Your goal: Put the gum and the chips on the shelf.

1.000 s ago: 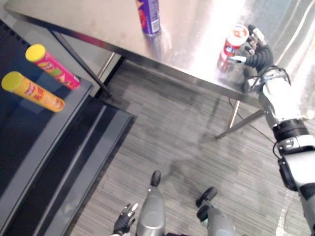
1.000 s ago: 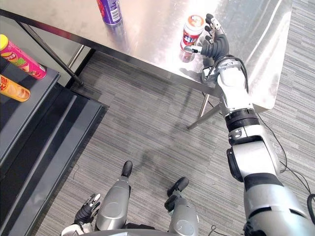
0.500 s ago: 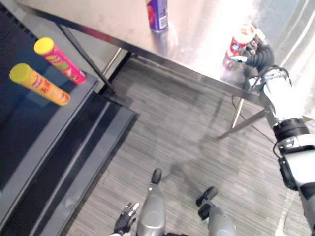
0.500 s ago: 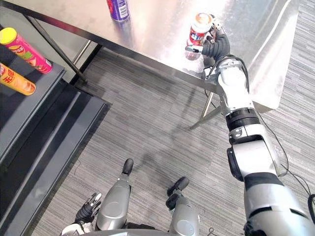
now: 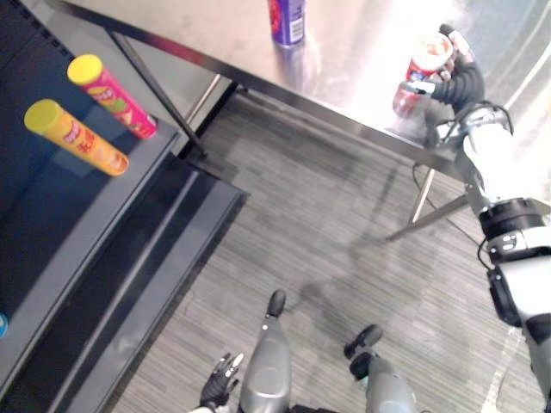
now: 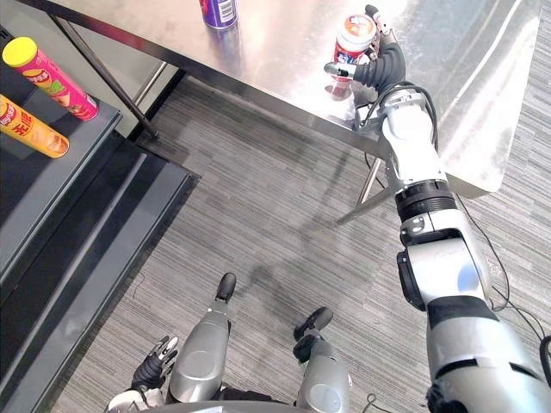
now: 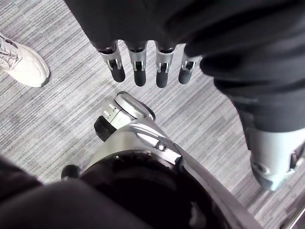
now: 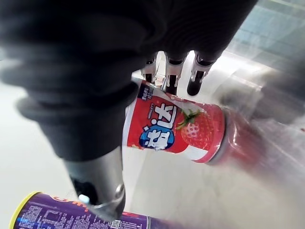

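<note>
Your right hand (image 6: 385,65) is up at the steel table (image 6: 275,53), set around the gum container (image 6: 355,38), which stands upright near the table's near edge, toward its right end. The container is a short round tub with a red label. In the right wrist view that label shows a strawberry and white characters on a blue patch, with a white band at one end, and the head views show a pale lid on top. The fingers (image 8: 196,76) lie along its far side, close together and nearly straight, with their dark tips showing past the tub. The thumb (image 6: 334,67) crosses its near side low down, so the tub sits between thumb and fingers. You cannot tell from these views whether they press on it, and its base rests on the steel. The purple chips can (image 6: 219,10) stands upright farther back and to the left on the same table, well apart from the hand. On the dark shelf (image 6: 60,181) at the left, a pink tube (image 6: 50,76) and a yellow tube (image 6: 30,126) stand side by side, near each other but not touching. Your left hand (image 7: 138,67) hangs low by your side with its fingers straight and slightly apart, holding nothing. A person's white shoe (image 7: 21,64) shows on the grey floor beyond it.
</note>
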Robot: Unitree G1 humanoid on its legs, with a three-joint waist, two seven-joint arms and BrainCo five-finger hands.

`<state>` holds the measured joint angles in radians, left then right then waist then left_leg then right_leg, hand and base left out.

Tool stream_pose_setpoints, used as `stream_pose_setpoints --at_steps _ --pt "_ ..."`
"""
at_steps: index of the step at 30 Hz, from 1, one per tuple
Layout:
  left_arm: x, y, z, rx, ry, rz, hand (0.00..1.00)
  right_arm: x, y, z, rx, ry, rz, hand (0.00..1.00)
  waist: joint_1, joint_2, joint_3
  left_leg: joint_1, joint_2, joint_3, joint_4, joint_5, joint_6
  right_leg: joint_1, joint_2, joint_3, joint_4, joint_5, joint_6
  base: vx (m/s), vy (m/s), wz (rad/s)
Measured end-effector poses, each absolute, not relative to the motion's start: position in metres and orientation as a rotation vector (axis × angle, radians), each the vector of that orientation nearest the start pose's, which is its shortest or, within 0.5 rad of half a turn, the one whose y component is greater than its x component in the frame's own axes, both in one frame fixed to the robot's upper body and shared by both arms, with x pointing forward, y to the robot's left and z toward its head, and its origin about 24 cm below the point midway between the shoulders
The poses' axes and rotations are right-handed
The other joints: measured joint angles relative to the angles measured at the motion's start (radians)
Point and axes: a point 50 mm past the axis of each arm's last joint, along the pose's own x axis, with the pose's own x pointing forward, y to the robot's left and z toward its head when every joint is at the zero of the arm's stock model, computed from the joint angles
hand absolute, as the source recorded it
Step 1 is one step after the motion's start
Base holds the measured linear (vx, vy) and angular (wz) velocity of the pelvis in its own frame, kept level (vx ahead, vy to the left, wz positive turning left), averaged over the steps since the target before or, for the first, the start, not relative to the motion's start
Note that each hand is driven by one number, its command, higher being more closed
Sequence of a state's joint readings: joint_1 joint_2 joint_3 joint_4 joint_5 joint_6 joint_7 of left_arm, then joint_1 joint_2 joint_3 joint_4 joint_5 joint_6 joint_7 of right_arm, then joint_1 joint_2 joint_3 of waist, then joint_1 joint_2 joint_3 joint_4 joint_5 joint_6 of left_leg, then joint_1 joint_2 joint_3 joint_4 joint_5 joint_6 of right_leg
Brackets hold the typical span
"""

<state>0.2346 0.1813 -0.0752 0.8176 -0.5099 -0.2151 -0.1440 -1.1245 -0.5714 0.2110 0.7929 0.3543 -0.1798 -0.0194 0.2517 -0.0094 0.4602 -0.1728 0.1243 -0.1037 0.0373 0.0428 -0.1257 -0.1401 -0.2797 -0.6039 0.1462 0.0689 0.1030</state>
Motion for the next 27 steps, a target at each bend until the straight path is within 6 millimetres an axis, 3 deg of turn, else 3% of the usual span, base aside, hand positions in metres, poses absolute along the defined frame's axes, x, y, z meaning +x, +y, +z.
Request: stream_pose_setpoints --at_steps 21,27 --pt "0.098 0.209 -0.136 -0.276 0.789 0.162 0.00 0.399 -0.205 0.279 -0.277 -0.510 -0.019 1.00 0.000 -0.001 0.000 0.005 0.009 0.006 -0.002 0.003 -0.003 -0.014 0.001 0.017 0.033 -0.019 -0.002 -0.01 -0.017 -0.01" --pt "0.098 0.210 -0.135 -0.268 0.789 0.172 0.00 0.390 -0.198 0.288 -0.256 -0.607 -0.022 1.00 -0.008 -0.004 -0.001 0.023 0.011 0.015 -0.015 0.004 -0.004 -0.014 0.007 0.037 0.028 -0.019 -0.002 -0.01 -0.022 -0.08"
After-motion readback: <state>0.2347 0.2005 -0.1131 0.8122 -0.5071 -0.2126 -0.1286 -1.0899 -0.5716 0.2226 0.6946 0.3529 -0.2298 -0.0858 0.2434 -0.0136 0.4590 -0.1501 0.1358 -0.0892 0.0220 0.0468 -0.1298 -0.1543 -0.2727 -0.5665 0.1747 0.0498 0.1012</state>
